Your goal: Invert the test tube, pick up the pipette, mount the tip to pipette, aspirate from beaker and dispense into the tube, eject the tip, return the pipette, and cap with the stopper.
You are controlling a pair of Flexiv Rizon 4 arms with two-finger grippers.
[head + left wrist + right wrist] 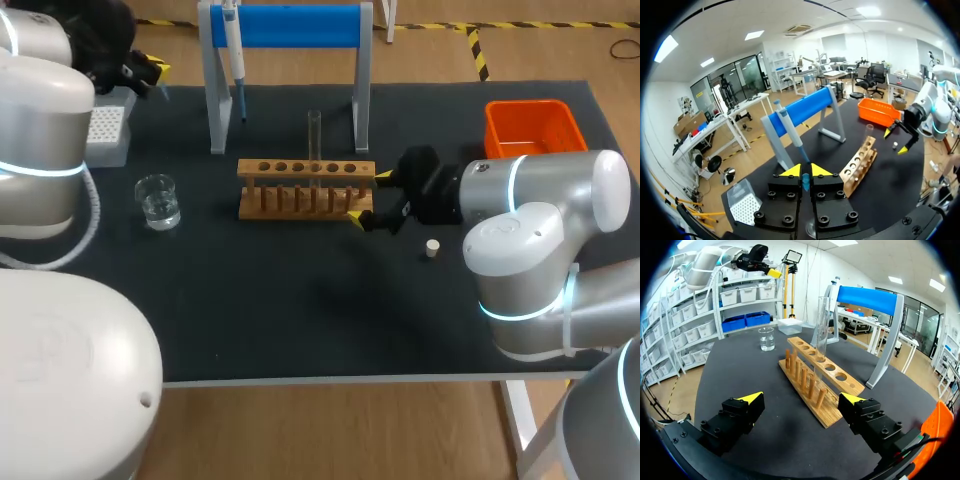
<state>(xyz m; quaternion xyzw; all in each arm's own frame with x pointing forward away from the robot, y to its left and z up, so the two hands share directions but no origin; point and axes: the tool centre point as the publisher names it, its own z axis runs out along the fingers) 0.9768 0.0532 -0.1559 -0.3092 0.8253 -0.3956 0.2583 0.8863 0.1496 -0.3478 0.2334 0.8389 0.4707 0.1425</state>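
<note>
The wooden rack (306, 187) sits in the middle of the black table (300, 320). A glass test tube (314, 140) stands straight up in one of the rack's middle holes.

The right gripper (369, 197) is at the right end of the rack. Its two fingers are spread wide apart and hold nothing. In the right wrist view, the end of the rack lies just ahead of the gap between the fingers. The fingers do not touch it.

The small stopper (432, 249) lies on the table past the right end of the rack, a bit nearer to the robot. The orange bin (533, 127) is further off on that same side, towards the back.

The blue stand (285, 25) is behind the rack. The pipette (232, 40) hangs on the stand's left end.

The beaker (158, 201) stands past the left end of the rack, with clear water in it. The white tip box (108, 125) is further back on that side.

The left gripper (150, 72) is up by the tip box, well apart from the rack. Its fingers are pressed close together and hold a small blue thing.
</note>
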